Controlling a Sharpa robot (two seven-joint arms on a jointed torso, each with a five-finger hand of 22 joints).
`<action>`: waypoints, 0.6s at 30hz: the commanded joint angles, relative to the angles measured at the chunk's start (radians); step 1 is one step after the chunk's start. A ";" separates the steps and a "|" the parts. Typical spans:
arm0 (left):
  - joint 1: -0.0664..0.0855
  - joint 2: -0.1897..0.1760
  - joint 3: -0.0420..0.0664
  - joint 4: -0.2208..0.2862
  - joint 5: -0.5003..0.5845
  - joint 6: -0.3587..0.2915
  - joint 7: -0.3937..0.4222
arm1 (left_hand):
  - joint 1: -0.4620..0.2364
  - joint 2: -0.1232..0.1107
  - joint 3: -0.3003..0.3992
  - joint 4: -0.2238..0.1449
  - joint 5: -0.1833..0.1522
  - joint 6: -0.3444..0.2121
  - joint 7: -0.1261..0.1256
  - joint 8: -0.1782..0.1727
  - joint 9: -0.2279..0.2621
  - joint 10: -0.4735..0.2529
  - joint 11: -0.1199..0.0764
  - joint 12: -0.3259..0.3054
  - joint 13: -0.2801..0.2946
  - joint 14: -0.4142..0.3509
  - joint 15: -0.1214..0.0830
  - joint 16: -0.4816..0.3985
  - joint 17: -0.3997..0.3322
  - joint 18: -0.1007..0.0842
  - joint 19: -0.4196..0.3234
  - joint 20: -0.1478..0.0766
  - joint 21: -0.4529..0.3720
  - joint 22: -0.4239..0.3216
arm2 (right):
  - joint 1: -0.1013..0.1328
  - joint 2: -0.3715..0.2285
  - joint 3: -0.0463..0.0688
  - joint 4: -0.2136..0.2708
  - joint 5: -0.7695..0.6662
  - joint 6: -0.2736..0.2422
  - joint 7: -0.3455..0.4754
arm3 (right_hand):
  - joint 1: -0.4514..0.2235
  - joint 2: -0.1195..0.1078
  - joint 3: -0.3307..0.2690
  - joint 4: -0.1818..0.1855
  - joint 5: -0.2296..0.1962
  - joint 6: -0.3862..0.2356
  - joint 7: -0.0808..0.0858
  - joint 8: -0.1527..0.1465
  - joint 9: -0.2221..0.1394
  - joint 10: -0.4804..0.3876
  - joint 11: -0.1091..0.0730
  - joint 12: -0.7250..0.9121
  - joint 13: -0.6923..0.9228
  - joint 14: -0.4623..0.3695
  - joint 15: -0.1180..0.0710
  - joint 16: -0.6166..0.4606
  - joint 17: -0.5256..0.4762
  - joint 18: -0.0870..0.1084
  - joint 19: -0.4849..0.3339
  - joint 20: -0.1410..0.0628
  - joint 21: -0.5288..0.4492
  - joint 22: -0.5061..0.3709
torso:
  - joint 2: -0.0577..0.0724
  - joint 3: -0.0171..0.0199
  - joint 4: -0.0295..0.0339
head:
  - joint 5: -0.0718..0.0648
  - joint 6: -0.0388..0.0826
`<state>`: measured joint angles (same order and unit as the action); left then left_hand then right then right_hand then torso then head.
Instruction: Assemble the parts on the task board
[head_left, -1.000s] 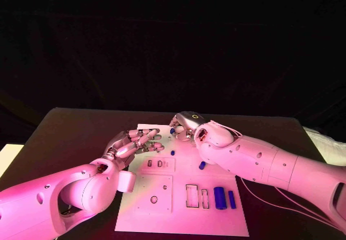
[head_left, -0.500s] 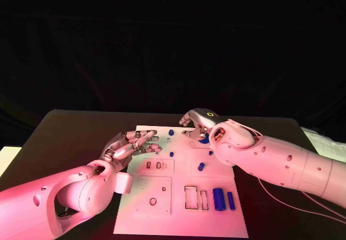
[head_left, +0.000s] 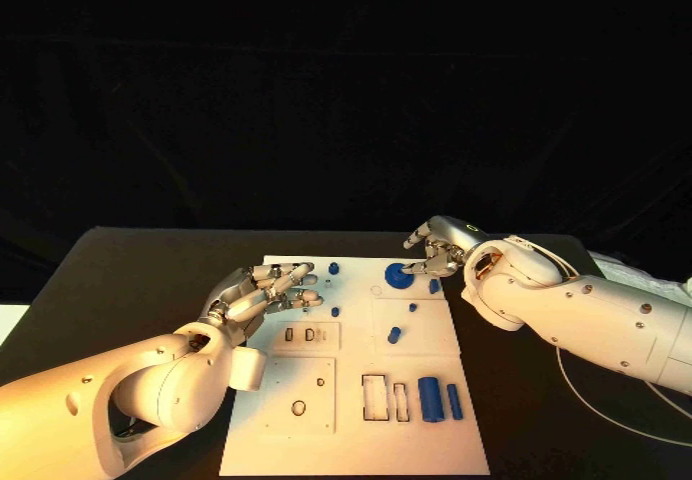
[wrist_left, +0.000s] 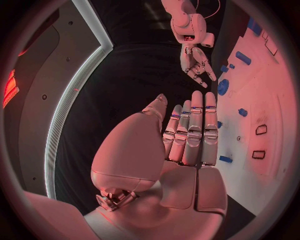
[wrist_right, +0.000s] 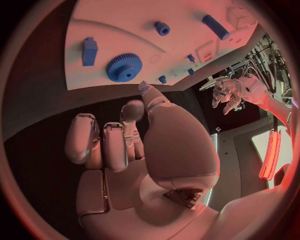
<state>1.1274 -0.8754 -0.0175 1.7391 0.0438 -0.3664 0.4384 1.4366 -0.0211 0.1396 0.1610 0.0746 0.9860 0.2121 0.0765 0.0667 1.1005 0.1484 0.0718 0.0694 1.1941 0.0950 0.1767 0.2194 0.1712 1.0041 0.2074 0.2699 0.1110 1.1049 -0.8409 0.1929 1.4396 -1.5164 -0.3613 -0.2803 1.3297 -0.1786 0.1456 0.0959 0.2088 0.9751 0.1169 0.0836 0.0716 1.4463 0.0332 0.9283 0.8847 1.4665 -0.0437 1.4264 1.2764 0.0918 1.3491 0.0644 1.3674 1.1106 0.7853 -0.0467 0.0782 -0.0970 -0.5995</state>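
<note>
Black table (head_left: 144, 270) under a dark backdrop, white task board (head_left: 361, 440) in the middle. Nearest on the board: two blue cylinders (head_left: 430, 399) lying flat side by side at the near right, just right of rectangular cutouts (head_left: 376, 396). Mid-board: a small blue peg (head_left: 394, 335) lying tilted, a smaller blue stud (head_left: 413, 307) just beyond it. Left hand (head_left: 268, 288) over the board's left edge, fingers straight and close together, holding nothing; a tiny blue piece (head_left: 335, 312) sits just beside its fingertips, contact can't be judged. Far end: blue gear (head_left: 397, 272) flat on the board, a blue block (head_left: 434, 286) just right of it, a small blue pin (head_left: 333, 268) to the left. Right hand (head_left: 438, 250) hovers just right of the gear at the board's far right corner, fingers loosely curled, nothing in them; right wrist view shows gear and block clear of the fingertips.
</note>
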 joint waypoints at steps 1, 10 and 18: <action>0.001 0.003 0.001 -0.001 0.009 0.023 0.005 | 0.004 0.003 0.007 -0.002 -0.004 0.000 0.004 -0.003 -0.001 -0.001 0.007 -0.007 -0.002 -0.002 0.002 -0.006 0.002 0.011 0.006 -0.001 -0.002 -0.001 | -0.001 0.003 0.001 -0.015 0.060 0.078 -0.047 | 0.018 0.021 -0.053 0.042 0.004 -0.011 0.013 0.009 0.001 -0.026 0.012 0.200 0.222 0.066 0.012 0.037 0.066 -0.011 0.016 0.010 0.027 0.048 | 0.000 -0.0016 -0.0003 | -0.003 0.004; 0.001 0.006 0.001 -0.004 0.013 0.024 0.004 | 0.003 0.002 0.007 -0.002 -0.005 0.000 0.005 -0.004 -0.001 0.000 0.007 -0.007 -0.002 -0.002 0.002 -0.007 0.002 0.011 0.006 -0.001 -0.002 -0.002 | -0.004 0.027 0.001 -0.037 0.055 0.118 -0.052 | 0.051 0.036 -0.087 0.086 0.008 -0.017 0.022 0.026 0.002 -0.003 0.016 0.357 0.401 0.073 0.019 0.066 0.122 -0.017 0.027 0.018 0.049 0.085 | 0.001 -0.0027 0.0009 | -0.002 0.001; 0.001 0.007 0.001 -0.005 0.013 0.025 0.004 | 0.003 0.002 0.007 -0.002 -0.005 0.000 0.005 -0.004 -0.001 0.000 0.007 -0.007 -0.002 -0.002 0.002 -0.007 0.002 0.011 0.006 -0.001 -0.002 -0.002 | -0.006 0.052 0.000 -0.062 0.038 0.126 -0.050 | 0.064 0.045 -0.088 0.090 0.015 -0.013 0.022 0.033 0.002 0.012 0.017 0.398 0.447 0.078 0.020 0.080 0.150 -0.019 0.032 0.020 0.056 0.098 | 0.002 -0.0024 0.0003 | 0.001 -0.001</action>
<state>1.1273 -0.8705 -0.0177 1.7335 0.0529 -0.3633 0.4377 1.4366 -0.0211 0.1423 0.1583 0.0746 0.9860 0.2121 0.0765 0.0667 1.1005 0.1484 0.0718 0.0694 1.1941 0.0950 0.1767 0.2204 0.1712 1.0041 0.2074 0.2699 0.1112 1.1001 -0.7925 0.1929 1.3814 -1.4659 -0.2670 -0.3220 1.3822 -0.1346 0.0579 0.1781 0.2189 0.9594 0.1373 0.1151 0.0724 1.4508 0.0476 1.3230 1.3084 1.4666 -0.0284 1.5010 1.3080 0.0918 1.3719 0.0841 1.4210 1.2079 0.7865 -0.0489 0.0785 -0.0964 -0.5998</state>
